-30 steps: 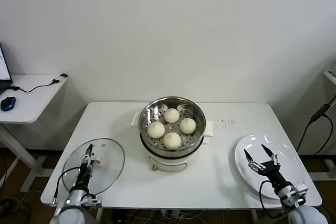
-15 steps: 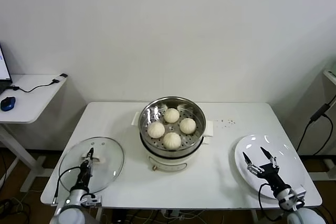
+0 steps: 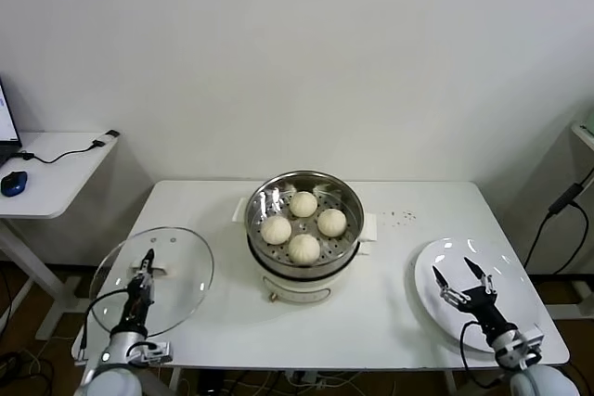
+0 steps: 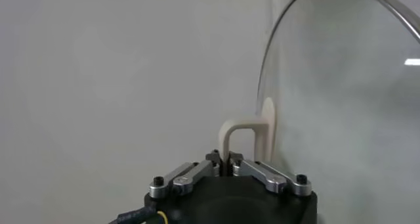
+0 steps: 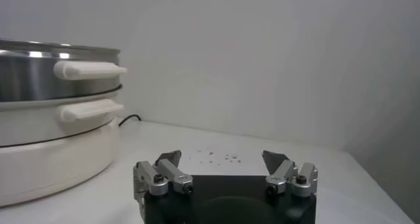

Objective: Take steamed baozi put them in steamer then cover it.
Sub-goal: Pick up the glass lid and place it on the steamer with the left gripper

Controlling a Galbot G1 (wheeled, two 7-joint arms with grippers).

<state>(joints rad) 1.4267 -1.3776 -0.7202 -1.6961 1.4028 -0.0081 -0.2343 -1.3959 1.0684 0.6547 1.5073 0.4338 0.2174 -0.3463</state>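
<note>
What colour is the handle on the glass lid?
Cream-white handle, clearest in the left wrist view.

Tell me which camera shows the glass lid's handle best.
The left wrist view: the left gripper is shut on the lid's cream handle up close. The head view shows it small; the right wrist view misses it.

left arm: low at the near left corner of the scene, reaching up and forward from the robot's body
left gripper (image 3: 146, 263): fingers pressed together, pinched on the cover's handle (image 4: 244, 134); the cover (image 3: 151, 280) hangs from it, tilted up on edge
left wrist: cable looping off its side
right arm: low at the near right, reaching forward
right gripper (image 3: 458, 274): fingers spread wide with nothing between them, pointing away from the robot
right wrist: tilted slightly toward the middle of the scene
</note>
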